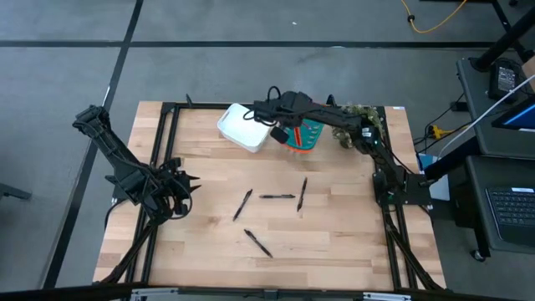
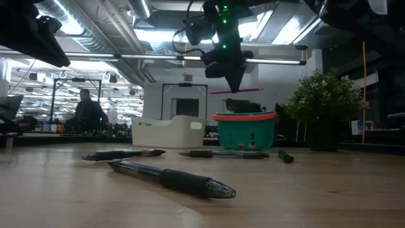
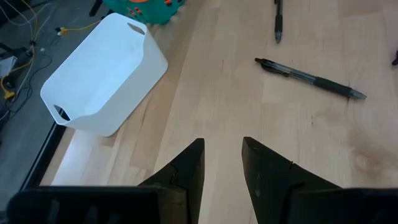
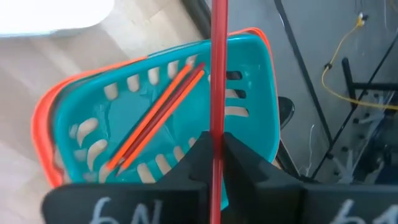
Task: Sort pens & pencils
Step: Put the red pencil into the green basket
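Note:
My right gripper point(image 4: 217, 140) hangs over the teal basket with the orange rim point(image 4: 258, 68), shut on a red pencil point(image 4: 218, 74). In the low view that gripper point(image 2: 233, 83) and pencil point(image 2: 250, 90) are a little above the basket point(image 2: 245, 130). Orange and red pencils point(image 4: 155, 118) lie slanted on the basket's floor. Several black pens point(image 1: 277, 196) lie flat on the wooden table's middle. My left gripper point(image 3: 222, 158) stands open near the table's left side point(image 1: 188, 184), above the wood, with nothing between its fingers. My right gripper pinches the red pencil's shaft point(image 4: 218, 121) between its two fingertips, about midway along it as the low view shows. The fingers slant down from above and lie across the pencil. The pencil is level and lifted clear, above the basket's opening.
A white bin point(image 1: 245, 127) stands at the table's far side, just left of the basket point(image 1: 311, 139). A pen point(image 2: 171, 178) lies close to the near edge. A potted plant point(image 2: 324, 101) stands at the far right. A person point(image 2: 85, 114) sits in the room behind.

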Robot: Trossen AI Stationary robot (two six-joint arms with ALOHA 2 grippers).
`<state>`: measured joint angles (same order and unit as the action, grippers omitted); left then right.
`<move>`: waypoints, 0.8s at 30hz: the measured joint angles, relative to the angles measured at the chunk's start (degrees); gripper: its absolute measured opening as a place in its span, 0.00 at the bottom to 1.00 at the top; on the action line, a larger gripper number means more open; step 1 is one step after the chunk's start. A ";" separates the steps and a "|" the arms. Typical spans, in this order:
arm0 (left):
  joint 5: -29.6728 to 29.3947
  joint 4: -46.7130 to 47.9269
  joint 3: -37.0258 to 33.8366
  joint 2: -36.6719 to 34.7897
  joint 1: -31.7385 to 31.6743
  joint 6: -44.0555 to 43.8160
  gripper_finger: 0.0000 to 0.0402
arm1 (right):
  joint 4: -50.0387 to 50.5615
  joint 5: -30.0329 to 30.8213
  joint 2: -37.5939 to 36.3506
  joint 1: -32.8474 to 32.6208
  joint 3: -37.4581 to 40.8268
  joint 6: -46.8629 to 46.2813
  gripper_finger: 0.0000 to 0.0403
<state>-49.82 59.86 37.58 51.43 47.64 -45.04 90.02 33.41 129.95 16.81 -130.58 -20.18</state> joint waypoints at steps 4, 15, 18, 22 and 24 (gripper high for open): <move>0.00 -0.02 0.00 -0.01 0.02 -0.08 0.25 | 0.00 -0.08 0.00 1.19 0.52 -2.09 0.07; 3.55 0.11 0.00 -0.01 0.02 0.05 0.25 | -0.02 -7.52 0.02 4.94 3.24 -13.32 0.07; 5.75 0.13 0.00 0.01 0.02 0.07 0.25 | -0.06 -10.11 0.02 5.57 3.43 -16.10 0.07; 7.04 0.14 0.00 0.01 0.02 0.12 0.25 | -0.04 -13.86 0.02 6.29 3.45 -18.80 0.07; 7.52 0.15 0.00 0.01 0.01 0.08 0.25 | -0.02 -14.90 -0.20 6.67 3.45 -18.96 0.07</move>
<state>-42.30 60.00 37.58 51.44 47.65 -44.96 90.00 18.51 129.75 23.48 -127.13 -39.13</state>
